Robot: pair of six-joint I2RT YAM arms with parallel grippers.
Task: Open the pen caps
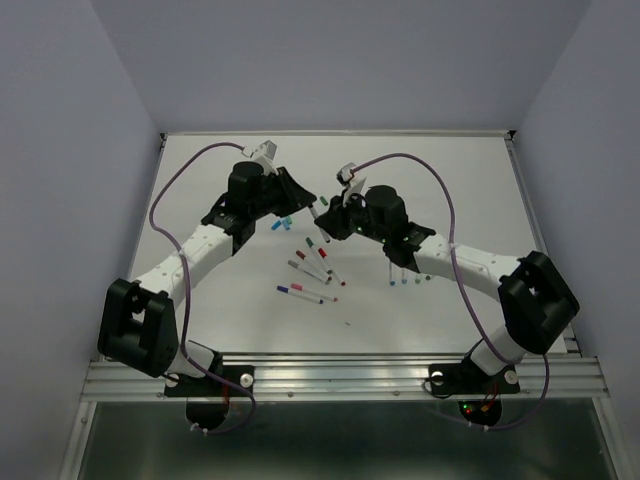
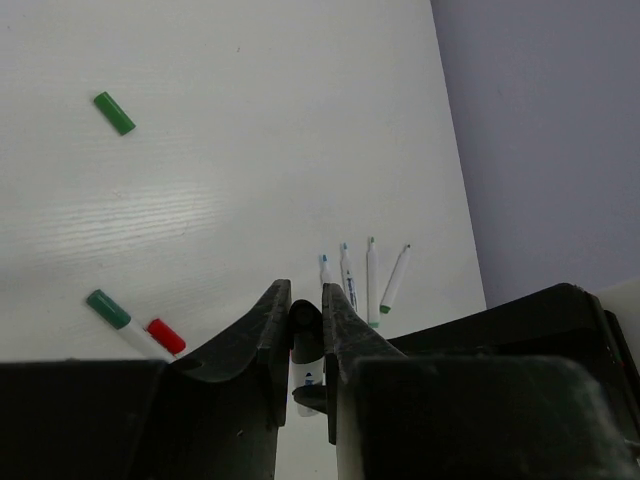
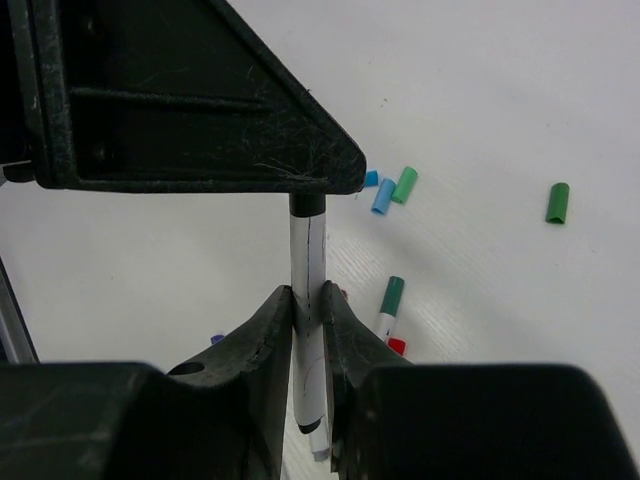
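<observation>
Both arms meet over the middle of the table (image 1: 400, 320), joined by a single marker. The left gripper (image 2: 305, 296) is clamped tight on the black cap (image 3: 307, 205). The right gripper (image 3: 306, 296) pinches the white barrel (image 3: 308, 255) just below it, and the cap sits on the barrel's end. Loose on the table lie a green cap (image 2: 114, 113), a blue cap (image 3: 383, 196) and, near the right arm, four uncapped pens (image 2: 372, 275).
</observation>
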